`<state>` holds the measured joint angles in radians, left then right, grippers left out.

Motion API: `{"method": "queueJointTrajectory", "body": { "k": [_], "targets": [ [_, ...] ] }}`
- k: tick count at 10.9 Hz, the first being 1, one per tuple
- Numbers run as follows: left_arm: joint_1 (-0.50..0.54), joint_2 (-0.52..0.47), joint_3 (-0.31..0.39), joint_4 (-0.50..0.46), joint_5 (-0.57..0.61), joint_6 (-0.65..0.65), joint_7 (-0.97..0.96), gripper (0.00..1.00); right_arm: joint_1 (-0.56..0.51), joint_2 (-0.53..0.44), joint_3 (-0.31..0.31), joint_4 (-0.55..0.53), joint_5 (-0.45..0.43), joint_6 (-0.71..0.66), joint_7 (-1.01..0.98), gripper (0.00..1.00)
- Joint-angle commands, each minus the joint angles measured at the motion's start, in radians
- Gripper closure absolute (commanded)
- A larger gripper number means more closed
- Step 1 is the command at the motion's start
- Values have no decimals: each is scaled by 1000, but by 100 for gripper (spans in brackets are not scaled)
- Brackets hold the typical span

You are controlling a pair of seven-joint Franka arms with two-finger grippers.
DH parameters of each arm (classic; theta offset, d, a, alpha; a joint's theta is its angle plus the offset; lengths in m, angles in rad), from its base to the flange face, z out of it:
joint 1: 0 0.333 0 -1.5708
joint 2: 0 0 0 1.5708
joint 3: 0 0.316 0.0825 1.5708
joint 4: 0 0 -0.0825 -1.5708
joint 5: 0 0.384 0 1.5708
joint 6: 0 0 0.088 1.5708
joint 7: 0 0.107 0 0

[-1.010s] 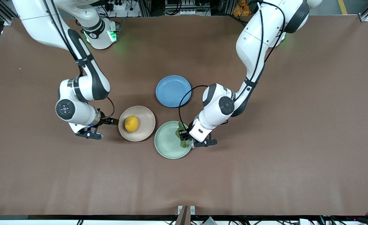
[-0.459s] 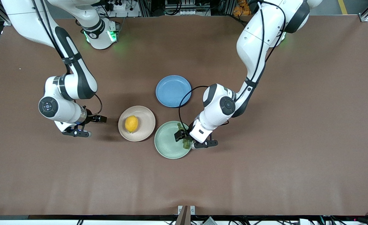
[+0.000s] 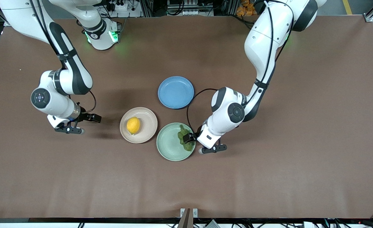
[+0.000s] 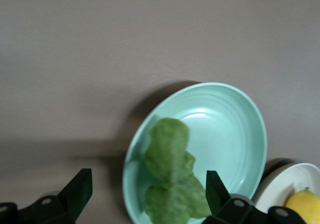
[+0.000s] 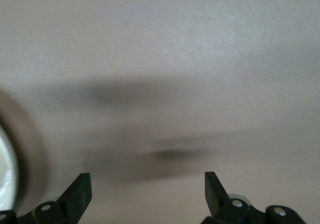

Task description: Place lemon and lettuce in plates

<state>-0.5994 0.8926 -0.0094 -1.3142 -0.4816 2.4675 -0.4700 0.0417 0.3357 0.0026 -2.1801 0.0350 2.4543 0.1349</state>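
Fingers of the left gripper stood wide apart with nothing between them, just over the lettuce at the edge of the mint green plate toward the left arm's end of the table. That leaf lay in the plate, directly under and a touch ahead of those dark fingers, its long axis running from its narrow end near the plate's rim toward the blue plate, down to the broader ruffled end. Soft, wrinkly, dark green stuff, limp against the smooth matte dish with its raised rim and faint concentric rings.

Over on the beige-pink plate, a small gap from the mint one, the lemon sat near the middle, a bright yellow oval, firm-looking, pointed tip toward the front camera. The right gripper hung over bare brown table toward the right arm's end, well apart from the lemon's plate, fingers spread and empty too.

So both items looked placed; by my reading the coming move was simply the left arm lifting clear, back sideways off the plate toward its own end of the table.
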Motion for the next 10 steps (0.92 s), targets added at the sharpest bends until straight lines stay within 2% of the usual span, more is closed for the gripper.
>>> {"method": "queueJointTrajectory", "body": {
  "k": [1,3,10],
  "targets": [
    [3,-50,54,-13,64,-146,-3,0,-23,-112,16,-136,-15,56,-11,0],
    [1,-55,92,-13,69,-180,-3,0,-14,-156,16,-141,-15,-12,-1,0],
    [55,-72,106,-13,221,-284,5,0,-13,-277,16,-219,-15,-60,-1,0]
  ]
}}
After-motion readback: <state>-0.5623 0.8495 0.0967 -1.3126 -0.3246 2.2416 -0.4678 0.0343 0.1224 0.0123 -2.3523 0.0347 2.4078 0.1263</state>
